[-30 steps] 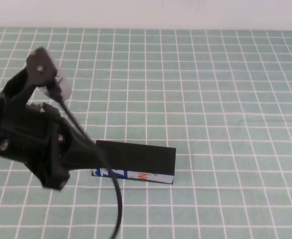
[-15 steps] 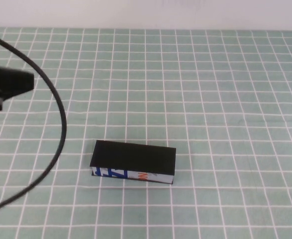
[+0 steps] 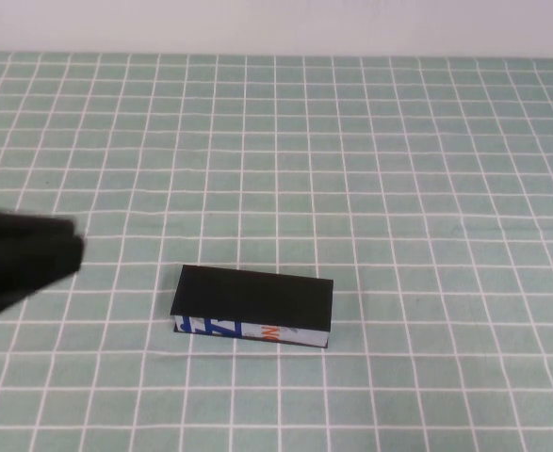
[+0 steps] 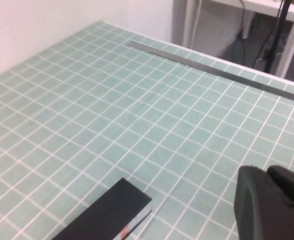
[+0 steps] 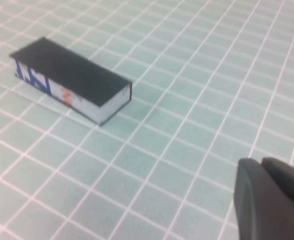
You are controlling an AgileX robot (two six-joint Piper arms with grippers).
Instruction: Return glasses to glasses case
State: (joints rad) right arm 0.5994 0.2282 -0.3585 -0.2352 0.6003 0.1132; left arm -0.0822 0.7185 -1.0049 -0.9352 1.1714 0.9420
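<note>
The glasses case [image 3: 252, 301] lies closed on the green checked tablecloth, a little left of centre near the front, with its white printed edge facing me. It also shows in the left wrist view [image 4: 106, 215] and the right wrist view [image 5: 69, 75]. The glasses are not in view. My left gripper [image 4: 267, 172] is shut and empty, hanging above the cloth away from the case; the left arm shows as a dark blur [image 3: 22, 259] at the left edge of the high view. My right gripper [image 5: 261, 162] is shut and empty, off to the case's side and outside the high view.
The green checked tablecloth [image 3: 398, 188] covers the table. A metal strip [image 4: 212, 70] runs along the table's right edge, with table legs and cables beyond it.
The left arm has pulled away from over the case to the left edge of the high view. Its cable has left the picture. The case has not moved.
</note>
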